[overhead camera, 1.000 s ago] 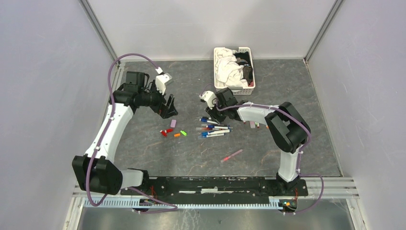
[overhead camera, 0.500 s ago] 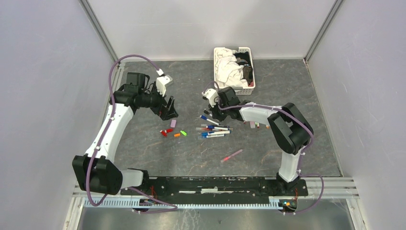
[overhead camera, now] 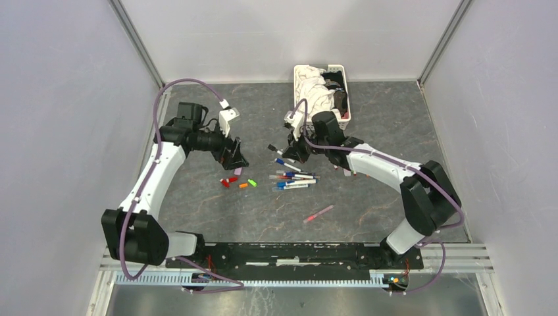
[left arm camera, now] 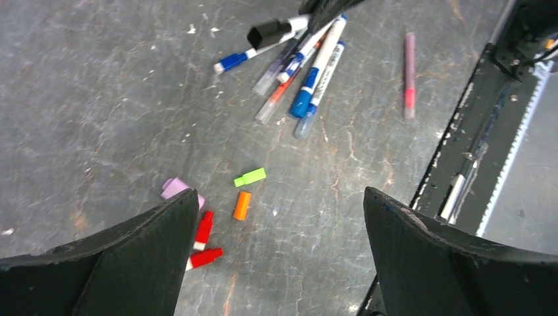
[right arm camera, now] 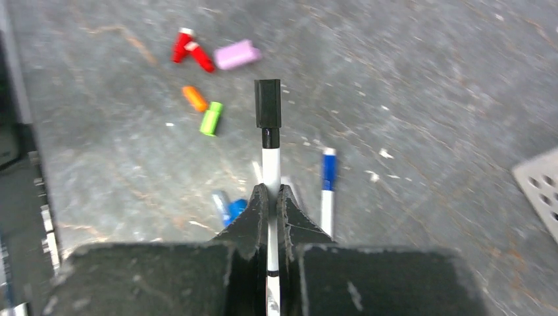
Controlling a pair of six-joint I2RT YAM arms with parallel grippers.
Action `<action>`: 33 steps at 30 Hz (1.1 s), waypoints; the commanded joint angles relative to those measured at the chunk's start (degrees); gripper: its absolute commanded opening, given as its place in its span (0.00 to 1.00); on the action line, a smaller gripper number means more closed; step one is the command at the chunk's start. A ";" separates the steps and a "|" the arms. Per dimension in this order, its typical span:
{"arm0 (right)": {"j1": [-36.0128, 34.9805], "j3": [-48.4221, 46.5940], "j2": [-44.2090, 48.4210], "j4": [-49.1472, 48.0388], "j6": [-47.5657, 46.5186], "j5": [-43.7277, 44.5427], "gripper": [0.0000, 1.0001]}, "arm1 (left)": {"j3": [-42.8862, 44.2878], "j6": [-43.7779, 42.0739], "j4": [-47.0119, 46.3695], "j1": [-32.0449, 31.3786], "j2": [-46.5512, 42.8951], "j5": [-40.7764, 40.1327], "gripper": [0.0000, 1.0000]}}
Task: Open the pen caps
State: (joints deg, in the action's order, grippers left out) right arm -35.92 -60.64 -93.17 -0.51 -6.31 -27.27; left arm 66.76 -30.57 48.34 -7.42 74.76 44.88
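My right gripper (overhead camera: 290,150) is shut on a white pen (right arm camera: 270,168) with a black cap (right arm camera: 267,103) and holds it above the table, cap pointing left toward my left gripper. The capped end also shows in the left wrist view (left arm camera: 270,31). My left gripper (overhead camera: 235,158) is open and empty, and hovers over loose caps: lilac (left arm camera: 176,189), green (left arm camera: 250,177), orange (left arm camera: 241,205) and two red (left arm camera: 204,229). A pile of pens (overhead camera: 295,180) lies under the right gripper. One pink-red pen (overhead camera: 319,213) lies apart, nearer the bases.
A white slatted basket (overhead camera: 347,99) of cloths stands at the back, just behind the right arm. A few small caps (overhead camera: 353,172) lie under the right forearm. The black base rail (overhead camera: 296,253) runs along the near edge. Grey walls close both sides.
My right gripper has risen from the pile with the black-capped pen and drawn back toward the basket. My left gripper has moved slightly right, over the loose caps.
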 commanded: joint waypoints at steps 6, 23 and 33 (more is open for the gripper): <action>-3.79 -1.67 3.61 -2.03 4.61 -17.94 0.00 | 0.11 -3.81 -0.72 -3.30 4.11 12.09 0.99; -6.00 -10.02 -2.21 5.19 3.45 -22.04 0.00 | 2.75 -11.76 5.65 -6.47 7.94 14.38 0.60; -6.51 -11.87 -4.46 8.07 3.30 -23.89 0.00 | 3.11 -16.46 9.29 -6.55 7.94 14.19 0.24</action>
State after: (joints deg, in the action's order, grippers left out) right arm -42.02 -69.71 -96.86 7.62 -2.94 -48.69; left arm 67.61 -42.52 55.59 -13.65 82.78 57.30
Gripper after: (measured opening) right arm 0.022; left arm 0.319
